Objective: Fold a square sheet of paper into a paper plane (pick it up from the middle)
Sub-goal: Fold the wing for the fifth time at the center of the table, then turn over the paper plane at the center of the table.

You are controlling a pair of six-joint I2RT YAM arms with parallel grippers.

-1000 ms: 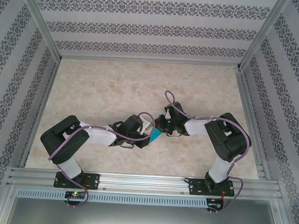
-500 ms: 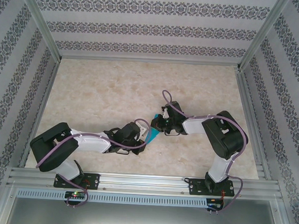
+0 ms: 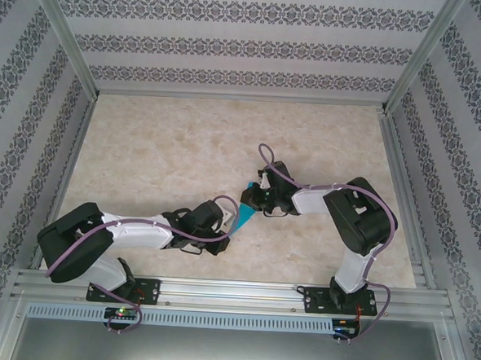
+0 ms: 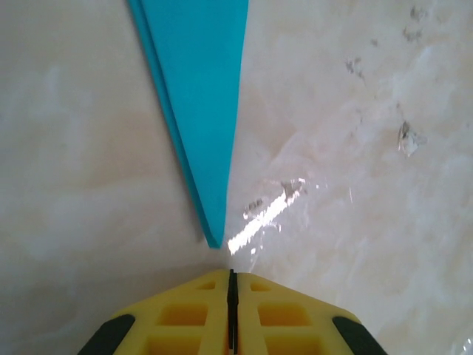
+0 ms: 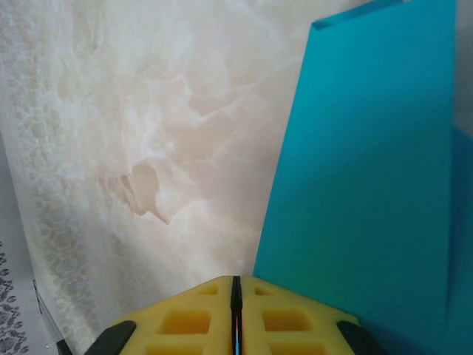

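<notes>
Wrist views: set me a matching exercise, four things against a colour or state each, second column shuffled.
1 paper plane
2 left gripper
3 right gripper
4 table

a shut, beside the paper's wide end
b marbled beige
c cyan, folded to a point
d shut, just short of the paper's tip

Pairs: 1-c, 2-d, 3-a, 4-b

Far tabletop (image 3: 186, 136) free — paper plane (image 3: 245, 216) midway

The paper plane (image 3: 244, 216) is a slim cyan-blue dart with sharp creases. It lies mid-bench (image 3: 160, 159), seemingly flat, with its pointed tip toward the near left and its wide end toward the far right.
</notes>
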